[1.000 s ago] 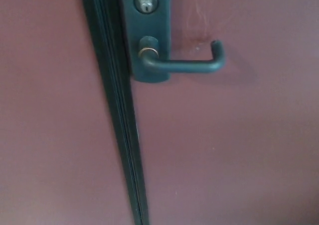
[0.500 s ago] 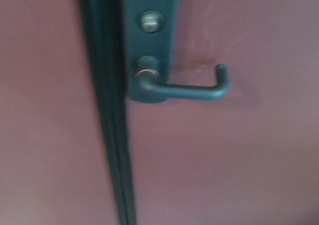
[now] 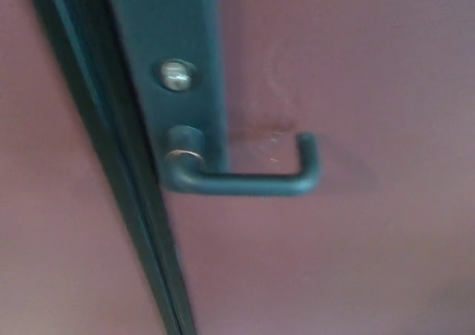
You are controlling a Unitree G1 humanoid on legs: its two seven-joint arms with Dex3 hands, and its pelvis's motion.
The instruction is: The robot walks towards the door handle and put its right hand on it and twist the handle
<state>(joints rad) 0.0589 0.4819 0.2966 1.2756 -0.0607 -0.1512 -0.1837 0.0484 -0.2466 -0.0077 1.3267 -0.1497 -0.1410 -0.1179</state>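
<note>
Head view of a dark red door, slightly blurred. Take the door handle as your landmark. Close to its left, a dark seam strip slants down the picture. Directly left of the lever and above its pivot stands the dark backplate, carrying the lock cylinder. The handle itself lies level, its free end bent back toward the door at the right. Neither hand appears, so you cannot tell how their fingers stand or whether they hold anything. Judged step: the approach, with no contact made. Next, you would bring the right hand in from the handle's right, over the lever, then close and turn downward.
</note>
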